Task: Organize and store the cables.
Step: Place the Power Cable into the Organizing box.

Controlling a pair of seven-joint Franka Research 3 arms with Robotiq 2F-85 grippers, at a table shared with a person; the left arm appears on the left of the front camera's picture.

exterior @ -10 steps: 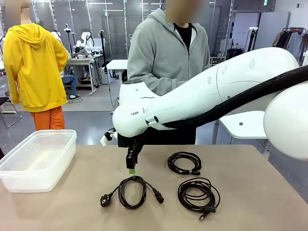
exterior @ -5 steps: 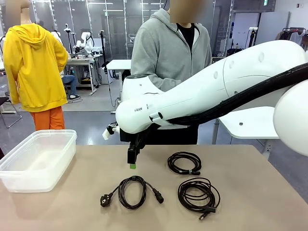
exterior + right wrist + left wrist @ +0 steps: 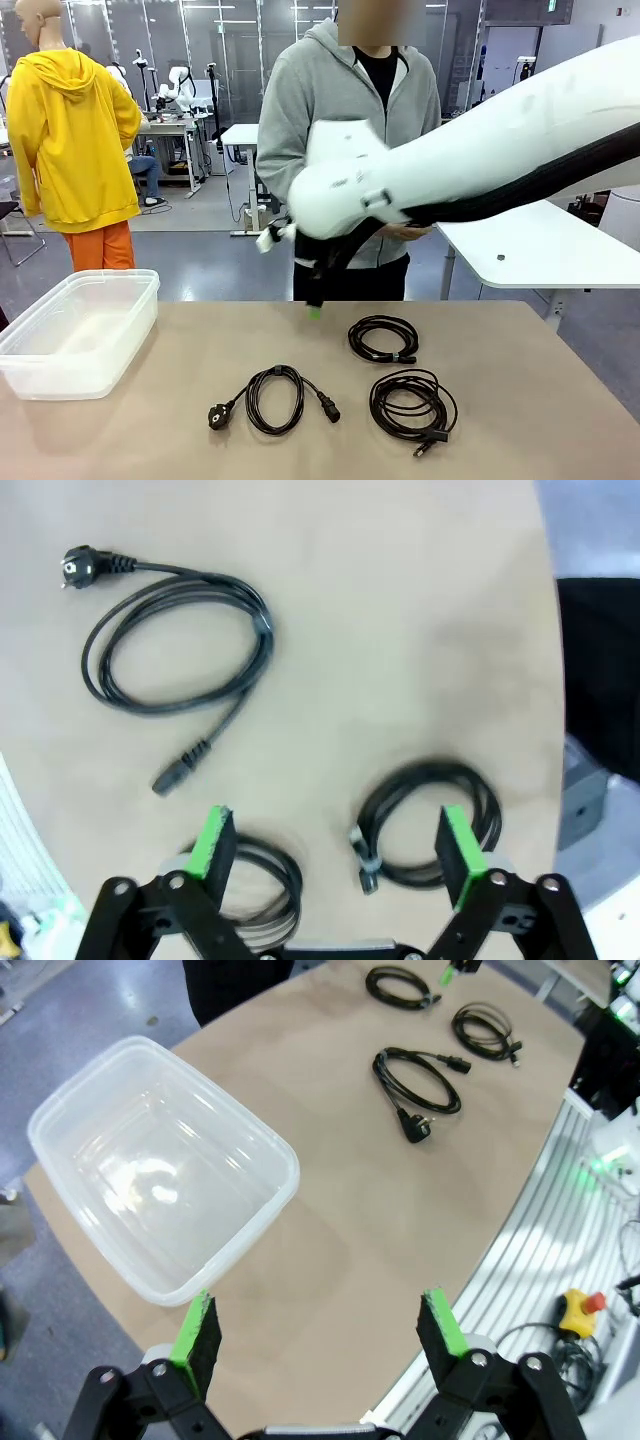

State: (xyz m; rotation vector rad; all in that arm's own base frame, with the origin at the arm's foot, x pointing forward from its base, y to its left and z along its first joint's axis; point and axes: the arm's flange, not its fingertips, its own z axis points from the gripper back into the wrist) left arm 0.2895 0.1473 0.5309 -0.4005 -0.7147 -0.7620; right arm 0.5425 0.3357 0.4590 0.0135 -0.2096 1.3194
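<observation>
One tan worktop (image 3: 540, 420) carried all the items. The white right arm (image 3: 500, 130) reached in from the right side across the middle. It showed blurred, and it ended above the far half of the worktop. A person in a grey hoodie (image 3: 340, 110) stood behind it at the far edge. A clear plastic tub (image 3: 60, 375) stood at the left end of the worktop, well apart from the cables.

Three cables lay on the bare worktop outside the tub, each a round black coil.
- The plugged cable (image 3: 275, 371) lay near the middle, toward the near edge, with a chunky plug sticking out at each side.
- The thick coil (image 3: 376, 405) lay to its right, near it but not touching.
- The small coil (image 3: 383, 319) lay beyond the thick coil, nearer the person.

The right pincer (image 3: 335, 825) hung above the worktop with its green pads spread wide. It gripped nothing and touched no cable. In the right wrist view the small coil lay beneath it, roughly in line with the gap between the fingers. The thick coil showed beside one finger.

The left pincer (image 3: 318, 1310) hung high over the left near part of the worktop. It was likewise spread wide and gripped nothing. The tub lay below and ahead of it.
</observation>
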